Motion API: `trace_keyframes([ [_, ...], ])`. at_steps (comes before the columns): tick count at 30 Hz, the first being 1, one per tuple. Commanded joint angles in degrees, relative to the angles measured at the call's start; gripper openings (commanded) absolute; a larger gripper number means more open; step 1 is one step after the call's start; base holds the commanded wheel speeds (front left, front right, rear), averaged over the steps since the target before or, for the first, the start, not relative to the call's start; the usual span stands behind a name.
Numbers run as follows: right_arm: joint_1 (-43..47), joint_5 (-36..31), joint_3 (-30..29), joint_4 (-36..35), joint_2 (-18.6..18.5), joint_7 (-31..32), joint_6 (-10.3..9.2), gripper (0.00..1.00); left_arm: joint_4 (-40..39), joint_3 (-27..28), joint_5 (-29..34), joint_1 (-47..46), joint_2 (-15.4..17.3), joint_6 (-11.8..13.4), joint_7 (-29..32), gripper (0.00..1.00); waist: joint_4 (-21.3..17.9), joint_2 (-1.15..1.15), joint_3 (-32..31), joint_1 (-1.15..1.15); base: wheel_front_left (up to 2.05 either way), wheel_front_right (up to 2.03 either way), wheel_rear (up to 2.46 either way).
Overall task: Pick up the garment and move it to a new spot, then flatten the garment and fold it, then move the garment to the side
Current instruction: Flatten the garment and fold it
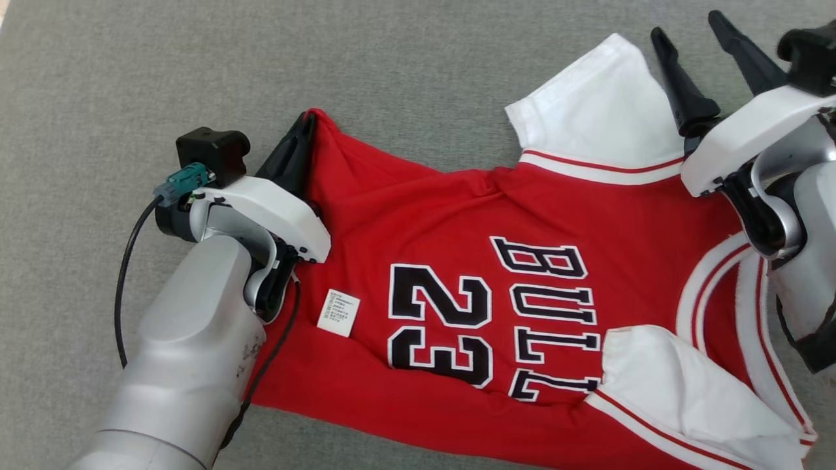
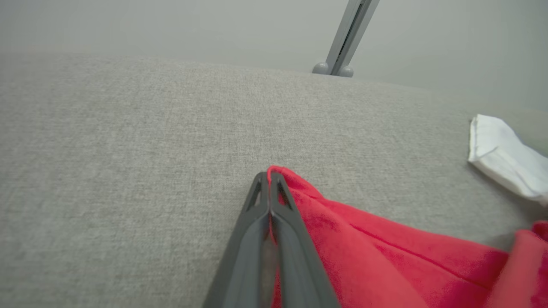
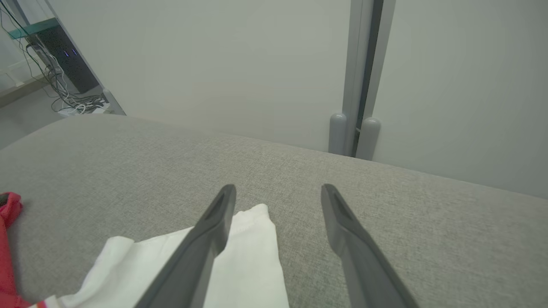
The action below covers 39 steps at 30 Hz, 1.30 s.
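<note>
Left claw point(image 1: 305, 123) on jersey point(image 1: 431, 215) corner, label point(image 1: 338, 313) near

In the head view you can read two markings on the red garment point(image 1: 457, 215): the lettering point(image 1: 552, 320) "BULL" and, beside it, the number point(image 1: 439, 326) "23", both black with a white outline and turned sideways. The lettering's lower end meets a white sleeve point(image 1: 659, 385), so further letters cannot be confirmed. The small white label point(image 1: 338, 313) near the number carries print too small to read.
</note>
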Motion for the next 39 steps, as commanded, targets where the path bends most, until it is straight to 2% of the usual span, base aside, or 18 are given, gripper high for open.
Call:
trace_keyframes([
  [1,-1.78,0.75,1.83,2.71,-0.88,1.03,0.00,1.00,0.19,-0.91,-0.73,-1.40,-0.19,-0.02,-0.41,0.00,3.05,0.00,2.25,0.00,0.00,0.00,0.00],
  [5,-5.59,3.38,7.38,9.70,-1.51,4.54,-0.01,1.00,1.03,-3.14,-1.98,-1.64,-0.58,-0.02,-1.10,0.00,3.93,0.00,2.23,0.00,0.00,0.00,0.00],
  [8,-6.75,5.17,9.59,12.18,-1.42,6.18,-0.01,1.00,1.24,-3.99,-2.52,-1.98,-0.62,-0.02,-1.27,0.00,3.98,0.00,2.11,0.00,0.00,0.00,0.00],
  [9,-6.89,6.23,10.57,13.39,-1.31,7.18,-0.01,0.84,1.41,-4.27,-2.64,-1.97,-0.43,-0.02,-1.35,0.00,3.92,0.00,1.95,0.00,0.00,0.00,0.00],
  [10,-7.15,7.61,11.20,14.20,-1.10,7.94,-0.01,0.44,1.52,-4.42,-2.98,-1.93,-0.21,-0.02,-1.47,0.00,3.81,0.00,1.80,0.00,0.00,0.00,0.00],
  [12,-7.84,9.41,12.51,15.38,-1.40,8.73,-0.01,0.00,1.65,-4.39,-3.40,-1.93,0.27,-0.02,-1.67,0.00,3.56,0.00,1.53,0.00,0.00,0.00,0.00],
  [17,-9.14,11.27,13.76,13.98,-3.01,1.77,-0.03,0.00,0.35,-2.41,-5.81,-0.60,1.46,-0.02,-1.78,0.00,2.66,0.00,0.31,0.00,0.00,0.00,0.00],
  [22,-6.82,12.58,13.27,10.97,-4.84,-6.04,-0.02,0.00,-3.70,0.90,-5.85,2.08,3.69,-0.01,-1.82,0.00,1.21,0.00,-1.64,0.00,0.00,0.00,0.00],
  [24,-5.42,13.80,12.61,9.46,-5.27,-8.01,-0.02,0.00,-6.01,2.05,-7.57,3.61,3.65,-0.02,-1.82,0.00,0.46,0.00,-2.34,0.00,0.00,0.00,0.00],
  [32,1.97,15.12,9.10,2.50,-7.29,-13.93,-0.01,0.00,-13.95,3.02,-14.71,9.81,7.99,-0.02,-0.79,0.00,-2.65,0.00,-5.61,0.00,0.00,0.00,0.00],
  [39,12.06,16.03,5.00,-6.48,-7.62,-15.31,-0.01,0.00,-22.38,5.92,-23.35,17.03,12.41,-0.02,2.72,0.00,-4.97,0.00,-9.19,0.00,0.00,0.00,0.00],
])
